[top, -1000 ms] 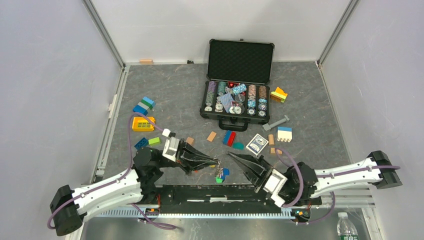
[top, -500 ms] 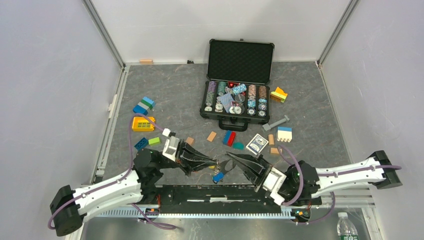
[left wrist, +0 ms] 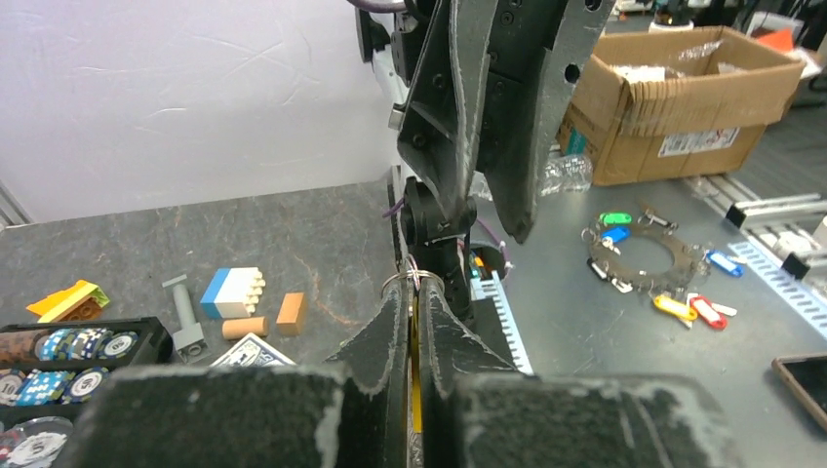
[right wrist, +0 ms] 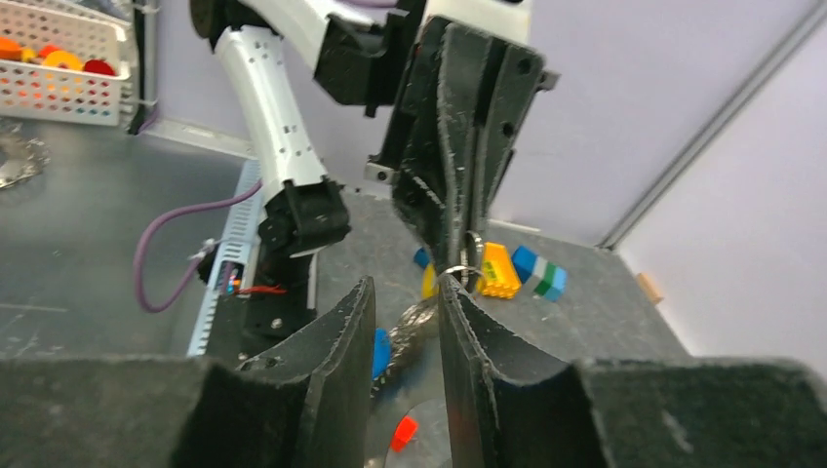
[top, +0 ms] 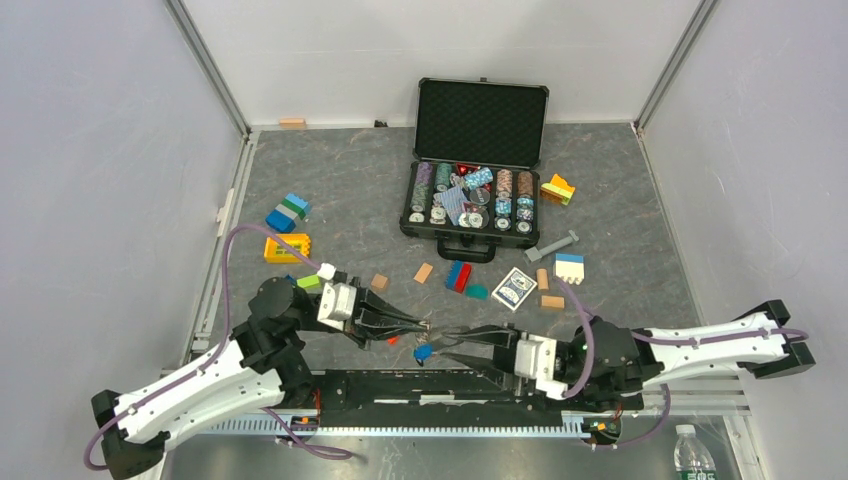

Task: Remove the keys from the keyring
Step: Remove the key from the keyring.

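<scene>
Grey mottled table [top: 340, 190] holds an open chip case [top: 480, 120]. Toy blocks [top: 458, 276] and a card deck [top: 515, 288] lie just in front of the case. Further in front of it, the left gripper [top: 422, 328] is clenched on the keyring [left wrist: 408, 280]. The keys [top: 424, 352] dangle between the right gripper's [top: 443, 342] parted jaws.

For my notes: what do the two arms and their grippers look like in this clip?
The left arm and right arm match: white shell links between black joints, a purple cable looping along each. A white wrist block leads into the black left gripper and right gripper, each with two long tapering fingers, scuffed grey at the edges.
</scene>
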`<state>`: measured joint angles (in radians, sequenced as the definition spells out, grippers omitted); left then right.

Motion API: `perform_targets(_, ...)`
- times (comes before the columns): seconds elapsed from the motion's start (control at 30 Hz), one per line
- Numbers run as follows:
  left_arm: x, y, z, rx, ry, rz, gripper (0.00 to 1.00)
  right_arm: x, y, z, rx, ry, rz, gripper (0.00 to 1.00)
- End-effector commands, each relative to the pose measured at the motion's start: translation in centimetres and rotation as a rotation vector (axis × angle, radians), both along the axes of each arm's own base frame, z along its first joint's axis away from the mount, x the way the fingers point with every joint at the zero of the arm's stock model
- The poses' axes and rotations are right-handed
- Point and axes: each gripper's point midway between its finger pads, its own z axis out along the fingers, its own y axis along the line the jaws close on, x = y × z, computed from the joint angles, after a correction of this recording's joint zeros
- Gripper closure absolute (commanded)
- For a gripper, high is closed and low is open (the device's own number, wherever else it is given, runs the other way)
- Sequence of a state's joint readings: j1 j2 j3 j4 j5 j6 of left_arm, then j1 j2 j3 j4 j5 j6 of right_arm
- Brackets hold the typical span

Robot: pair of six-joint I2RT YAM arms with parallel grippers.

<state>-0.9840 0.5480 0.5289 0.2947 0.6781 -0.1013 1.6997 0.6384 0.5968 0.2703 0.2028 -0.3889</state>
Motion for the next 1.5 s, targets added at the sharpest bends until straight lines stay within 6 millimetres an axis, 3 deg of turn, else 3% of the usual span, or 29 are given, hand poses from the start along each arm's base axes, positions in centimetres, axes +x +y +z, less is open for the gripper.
perform_targets(0.0,-0.6,0.4,1.0,0.007,-0.143,-0.025,0.98,-1.6,1.3,-0.8,-0.036,0.055,0.081,0.66)
perform_targets(0.17,-0.9,0.4,1.3,0.012,-0.168,-0.044,0.98,-0.4,2.6,-1.2,-0.038,0.042,-0.001,0.7)
perform_targets(0.4,-1.0,0.5,1.5,0.009,-0.173,-0.046,0.98,1.8,1.9,-0.8,0.032,0.078,-0.123,0.79)
perform_targets(0.7,-0.7,0.5,1.4,0.011,-0.182,-0.028,0.98,1.4,1.3,-1.5,0.025,0.096,-0.091,0.74)
perform_targets(1.1,-0.5,0.6,1.9,0.02,-0.176,-0.01,0.98,2.4,1.7,-2.7,0.012,0.134,-0.155,0.68)
perform_targets(1.47,-0.2,0.3,1.9,0.041,-0.168,-0.008,0.98,3.0,2.1,-2.4,0.058,0.159,-0.192,0.67)
